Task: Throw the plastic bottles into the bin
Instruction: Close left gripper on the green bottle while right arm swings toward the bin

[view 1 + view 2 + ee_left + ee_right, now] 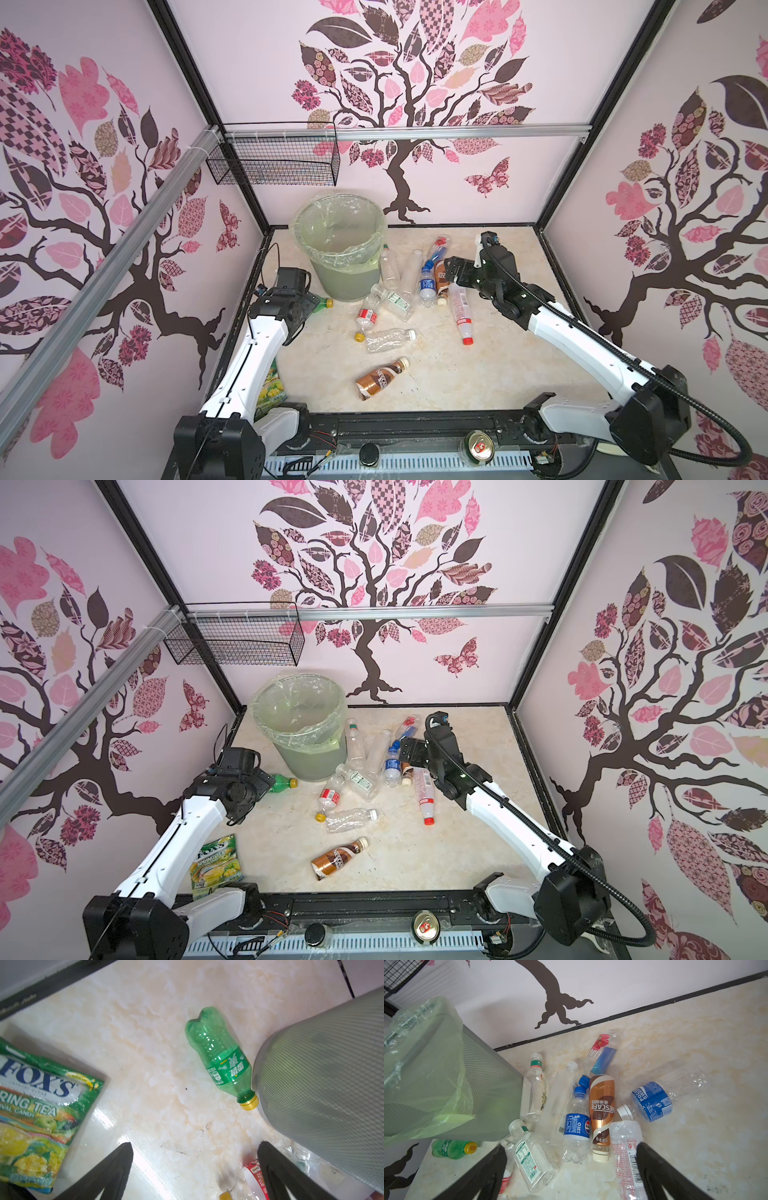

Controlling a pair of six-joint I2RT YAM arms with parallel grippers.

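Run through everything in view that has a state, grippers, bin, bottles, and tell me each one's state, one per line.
left gripper: open, empty.
right gripper: open, empty.
bin: upright, bag-lined, no bottle visible inside.
green bottle: lying down, capped, beside the bin.
front brown bottle: lying down, capped.
Pepsi bottle: lying down, capped.
wire basket: hanging on the rail.

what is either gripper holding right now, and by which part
Nothing is held: the left gripper and the right gripper both stand open and empty.
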